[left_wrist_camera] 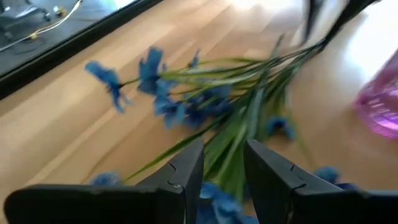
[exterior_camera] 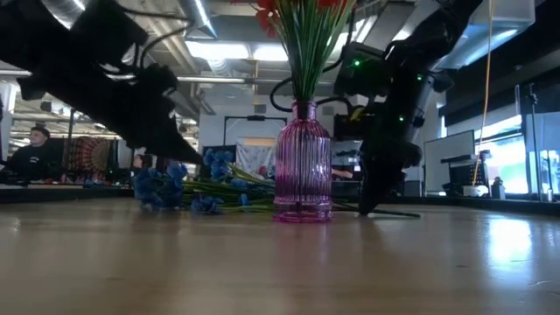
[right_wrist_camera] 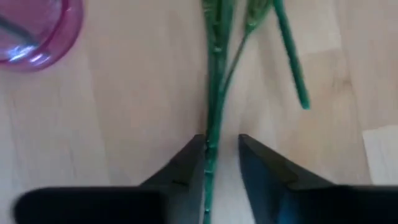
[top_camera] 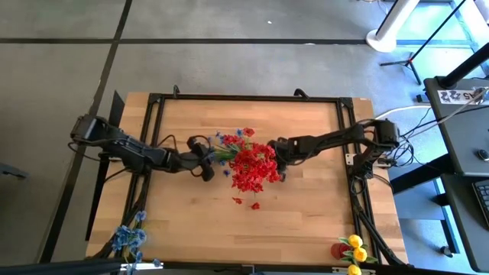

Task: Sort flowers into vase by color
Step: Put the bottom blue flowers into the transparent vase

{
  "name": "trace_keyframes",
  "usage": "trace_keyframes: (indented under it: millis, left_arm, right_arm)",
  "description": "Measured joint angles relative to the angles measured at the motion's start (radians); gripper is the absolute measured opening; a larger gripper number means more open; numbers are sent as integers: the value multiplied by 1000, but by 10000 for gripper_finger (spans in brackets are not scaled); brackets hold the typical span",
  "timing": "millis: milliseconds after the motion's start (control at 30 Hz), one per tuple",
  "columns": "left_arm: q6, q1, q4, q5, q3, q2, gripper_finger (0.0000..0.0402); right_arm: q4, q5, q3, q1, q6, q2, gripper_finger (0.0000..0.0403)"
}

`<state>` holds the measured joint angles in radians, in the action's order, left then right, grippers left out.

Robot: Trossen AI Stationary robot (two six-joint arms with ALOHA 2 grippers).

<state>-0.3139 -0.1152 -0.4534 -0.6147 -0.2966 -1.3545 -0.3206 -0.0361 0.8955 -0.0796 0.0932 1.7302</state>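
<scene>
The wooden worktop (top_camera: pixel 306 206) is framed by a dark rail, and both arms are extended over its middle. Near the centre, a pink ribbed vase (exterior_camera: pixel 304 162) is stood upright, filled with the red flowers (top_camera: pixel 254 168); a few red blooms lean out toward the near edge from it. The blue flowers (left_wrist_camera: pixel 186 102) are laid flat on the wood just to the left of the vase, their green stems running past its base to the right. The left gripper (left_wrist_camera: pixel 222 163) is held low over these blue sprigs with its fingers parted; green stems are seen between them, but no grasp is made. The right gripper (right_wrist_camera: pixel 222 155) is set down at the stem ends on the vase's right side, its fingers slightly spread on either side of a green stem (right_wrist_camera: pixel 214 93), not clamped on it. More blue flowers (top_camera: pixel 128 238) are seen at the near left corner, and yellow flowers (top_camera: pixel 354 248) at the near right corner.
</scene>
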Motion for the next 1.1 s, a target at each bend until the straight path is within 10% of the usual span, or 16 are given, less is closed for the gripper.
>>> trace_keyframes:
  millis: [200,733,1100]
  left_arm:
    - [-21,45,-1,0,0,-75,110]
    - [-125,71,114,1,0,-145,110]
    - [-91,6,107,-12,1,-12,110]
  right_arm:
    - [-66,-21,17,33,-22,0,12]
    - [-720,-208,72,86,224,-134,14]
    - [-648,-437,73,86,296,-466,7]
